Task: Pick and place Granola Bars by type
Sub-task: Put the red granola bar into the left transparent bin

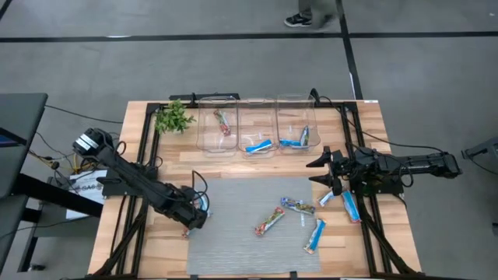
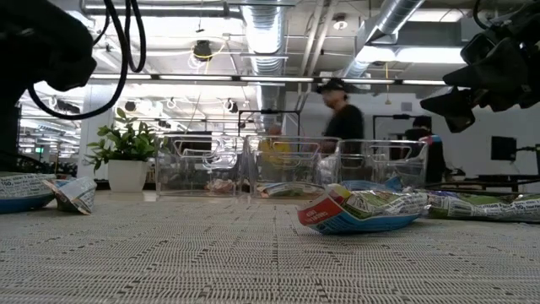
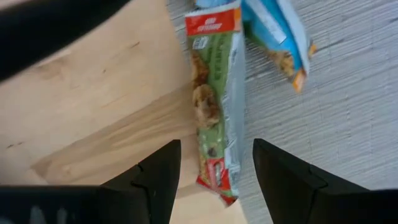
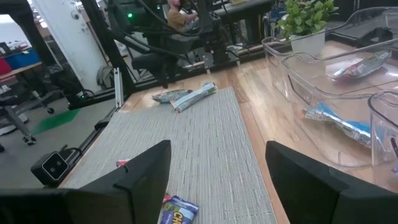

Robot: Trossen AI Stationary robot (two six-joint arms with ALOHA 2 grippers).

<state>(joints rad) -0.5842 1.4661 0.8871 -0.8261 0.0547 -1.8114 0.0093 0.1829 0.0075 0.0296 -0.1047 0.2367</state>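
Observation:
My left gripper [image 1: 191, 221] is open and low over the grey mat's left edge. In the left wrist view its fingers [image 3: 163, 177] stand on either side of a red-and-green granola bar [image 3: 214, 106], which lies flat, half on the mat and half on the wood. A blue-and-white bar [image 3: 277, 31] lies just beyond it. My right gripper [image 1: 313, 172] is open, raised above the mat's right side and holds nothing. Loose bars lie on the mat: a red-green one [image 1: 268, 222], a silvery one [image 1: 298, 205] and blue ones [image 1: 315, 233] [image 1: 350, 206].
Three clear bins stand side by side along the far edge. The left bin [image 1: 204, 132] holds a red-green bar, while the middle bin [image 1: 241, 128] and right bin [image 1: 282, 117] each hold a blue bar. A potted green sprig [image 1: 173, 118] stands left of them. A person walks behind the table.

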